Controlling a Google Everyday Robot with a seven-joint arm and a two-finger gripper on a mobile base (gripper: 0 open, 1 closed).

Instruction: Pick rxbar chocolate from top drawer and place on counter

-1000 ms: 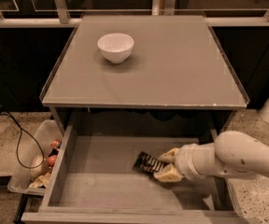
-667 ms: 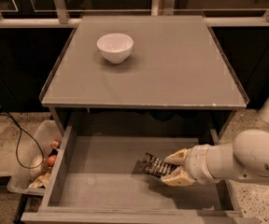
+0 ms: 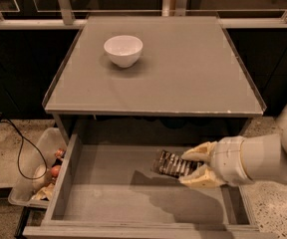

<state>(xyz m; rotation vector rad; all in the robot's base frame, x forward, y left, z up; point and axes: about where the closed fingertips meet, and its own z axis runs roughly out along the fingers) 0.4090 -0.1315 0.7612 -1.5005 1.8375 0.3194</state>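
Observation:
The top drawer (image 3: pixel 108 198) stands pulled open under the counter (image 3: pixel 183 68). The rxbar chocolate (image 3: pixel 172 164), a flat black bar with white lettering, is held tilted above the drawer's right half and casts a shadow on the drawer floor. My gripper (image 3: pixel 193 167) reaches in from the right, its cream fingers (image 3: pixel 199 153) shut on the bar's right end, one above and one below. The white arm runs off the right edge.
A white bowl (image 3: pixel 123 50) sits on the counter's back left. A clear plastic bin (image 3: pixel 39 176) of small items stands on the floor left of the drawer, with a black cable (image 3: pixel 19 141) beside it. Dark cabinets and a rail lie behind.
The gripper has lifted the bar off the drawer floor; it now hangs higher, with its shadow showing below. The arm has drawn slightly right and up.

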